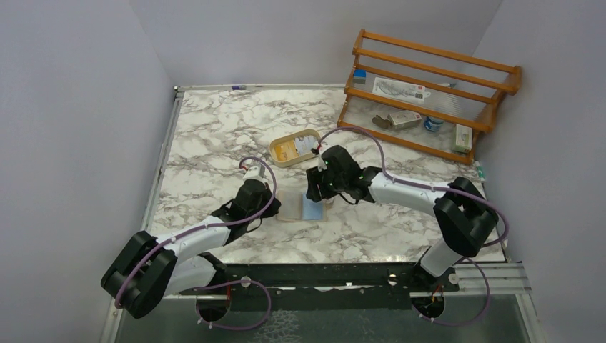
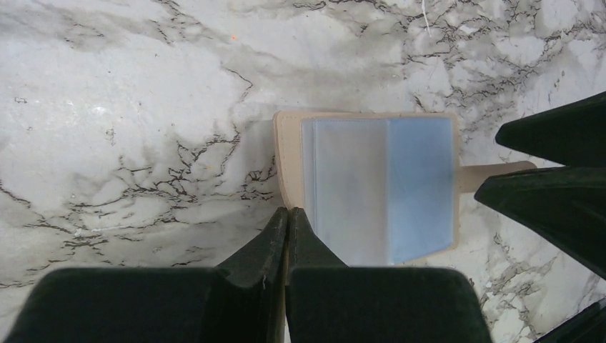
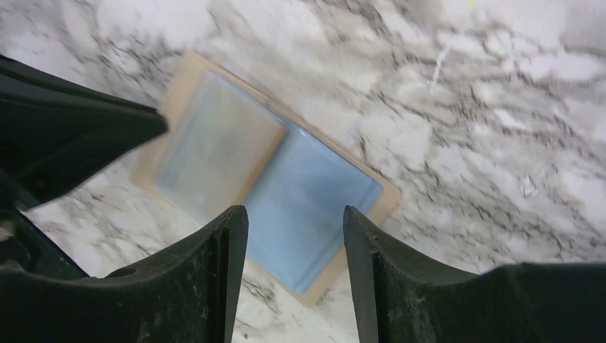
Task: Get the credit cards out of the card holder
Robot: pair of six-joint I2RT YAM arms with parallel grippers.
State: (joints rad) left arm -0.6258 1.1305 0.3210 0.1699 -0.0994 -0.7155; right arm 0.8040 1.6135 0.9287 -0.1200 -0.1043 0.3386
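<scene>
card holder (image 1: 304, 207) lies open on the bench (image 1: 214, 128), credit cards (image 2: 418, 186) inside. left hand (image 2: 287, 216) closed, pinching its edge. right hand (image 3: 293, 218) half-open, empty, above. extraction looks under way; next needs a card-edge pinch.

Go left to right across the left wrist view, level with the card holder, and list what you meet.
Marble table → card holder, its tan left edge → pale see-through plastic sleeve → light blue card → right gripper.
</scene>
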